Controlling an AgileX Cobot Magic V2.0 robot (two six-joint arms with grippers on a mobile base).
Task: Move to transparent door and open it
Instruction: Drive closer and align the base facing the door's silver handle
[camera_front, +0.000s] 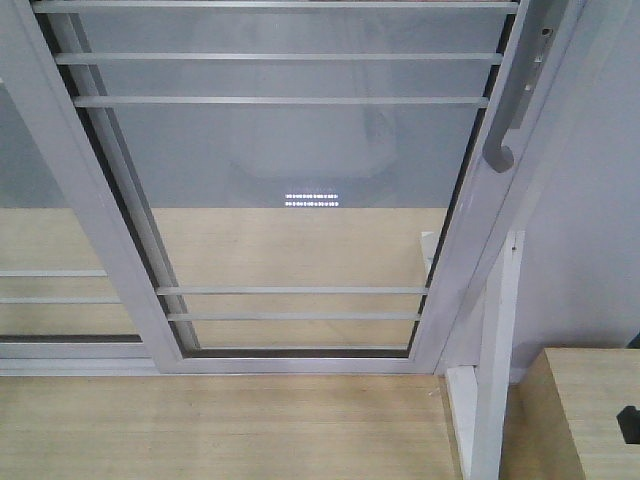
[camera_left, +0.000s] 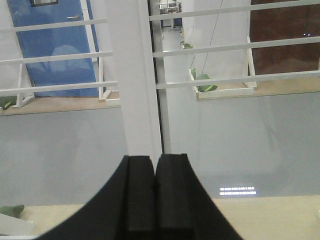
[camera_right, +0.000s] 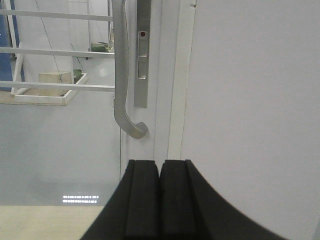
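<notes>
The transparent door (camera_front: 300, 160) fills the front view: clear glass in a white frame with thin horizontal bars. Its curved grey handle (camera_front: 508, 110) hangs on the right stile, hook end down. In the right wrist view the handle (camera_right: 122, 80) is straight ahead, just above my right gripper (camera_right: 159, 164), which is shut and empty. In the left wrist view my left gripper (camera_left: 153, 161) is shut and empty, facing the white upright stile (camera_left: 131, 75) where two glass panels meet.
A second framed glass panel (camera_front: 50, 240) sits to the left. A grey wall (camera_right: 250, 100) stands right of the door frame. A wooden cabinet top (camera_front: 590, 410) is at the lower right, and wood floor (camera_front: 220, 430) lies below the door.
</notes>
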